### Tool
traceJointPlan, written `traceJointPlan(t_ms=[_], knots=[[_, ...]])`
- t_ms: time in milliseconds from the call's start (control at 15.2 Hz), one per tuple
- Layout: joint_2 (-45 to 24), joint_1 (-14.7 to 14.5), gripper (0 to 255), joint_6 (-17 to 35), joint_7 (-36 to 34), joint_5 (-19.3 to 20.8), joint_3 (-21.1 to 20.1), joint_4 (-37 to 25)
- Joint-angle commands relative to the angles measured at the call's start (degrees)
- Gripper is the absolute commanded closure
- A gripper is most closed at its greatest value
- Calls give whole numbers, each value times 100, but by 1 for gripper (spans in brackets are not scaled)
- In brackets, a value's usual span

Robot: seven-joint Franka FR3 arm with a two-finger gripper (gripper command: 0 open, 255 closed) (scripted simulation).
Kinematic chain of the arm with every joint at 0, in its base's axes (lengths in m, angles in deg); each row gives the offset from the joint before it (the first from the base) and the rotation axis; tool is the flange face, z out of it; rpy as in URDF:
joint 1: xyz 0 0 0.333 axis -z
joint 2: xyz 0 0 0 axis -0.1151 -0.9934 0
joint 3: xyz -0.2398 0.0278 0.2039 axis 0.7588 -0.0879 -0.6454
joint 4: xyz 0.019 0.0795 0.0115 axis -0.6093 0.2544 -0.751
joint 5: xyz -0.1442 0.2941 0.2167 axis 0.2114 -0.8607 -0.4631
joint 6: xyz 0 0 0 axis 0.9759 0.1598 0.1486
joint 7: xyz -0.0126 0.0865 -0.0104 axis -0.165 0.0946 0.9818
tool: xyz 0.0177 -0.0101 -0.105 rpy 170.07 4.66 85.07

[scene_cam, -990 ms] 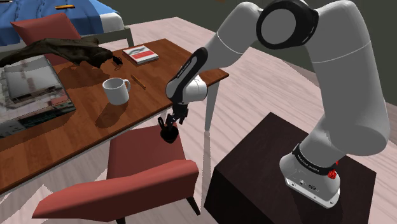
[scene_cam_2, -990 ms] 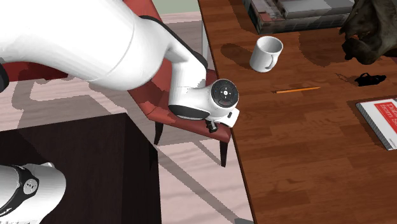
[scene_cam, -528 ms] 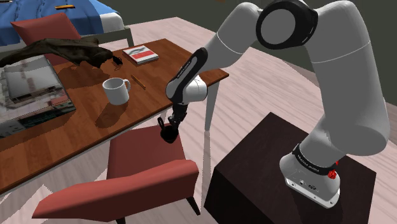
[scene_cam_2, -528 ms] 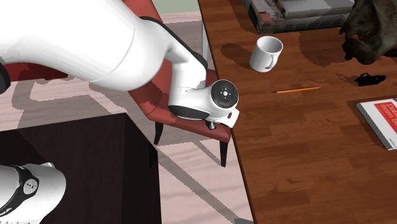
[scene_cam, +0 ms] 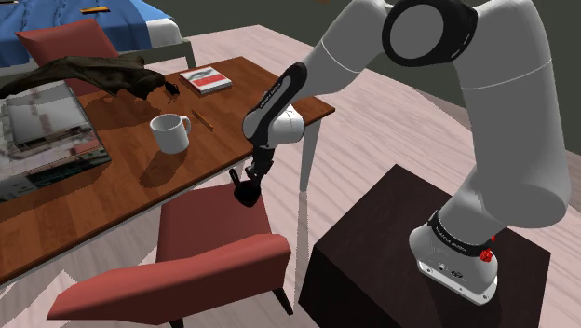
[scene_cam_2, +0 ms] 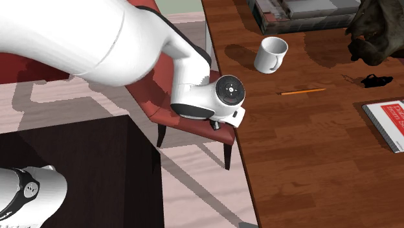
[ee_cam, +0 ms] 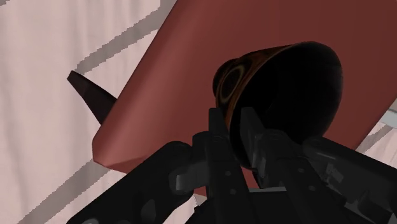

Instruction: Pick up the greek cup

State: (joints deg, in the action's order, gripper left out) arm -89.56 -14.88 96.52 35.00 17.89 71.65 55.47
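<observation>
The greek cup [ee_cam: 286, 89] is a dark cup with an orange ring pattern on its side. My gripper [ee_cam: 232, 121] is shut on its rim, one finger inside the mouth and one outside. In the shoulder view the gripper [scene_cam: 247, 184] points down beside the table's near edge. It holds the cup [scene_cam: 246, 198] just above the back of the red chair seat [scene_cam: 209, 228]. In the second exterior view the white wrist [scene_cam_2: 213, 97] covers the hand and the cup.
A wooden table [scene_cam: 121, 182] carries a white mug [scene_cam: 171, 132], a pencil [scene_cam_2: 303, 92], a red-and-white book [scene_cam: 206, 79], a dark cloth [scene_cam: 93, 75] and a grey stack [scene_cam: 42, 130]. The red chair's backrest [scene_cam: 168, 280] lies below. The dark stand [scene_cam: 419, 252] is at the shoulder view's lower right.
The fingers, open a second ago, have closed on the cup's rim. The forearm has swung slightly and the hand with the cup has risen a little.
</observation>
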Motion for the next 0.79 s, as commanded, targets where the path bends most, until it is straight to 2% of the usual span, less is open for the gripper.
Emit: traceJointPlan(t_ms=[0, 726], knots=[[146, -10, 255, -74, -43, 18, 18, 69], [787, -72, 255, -497, -289, 147, 123, 271]])
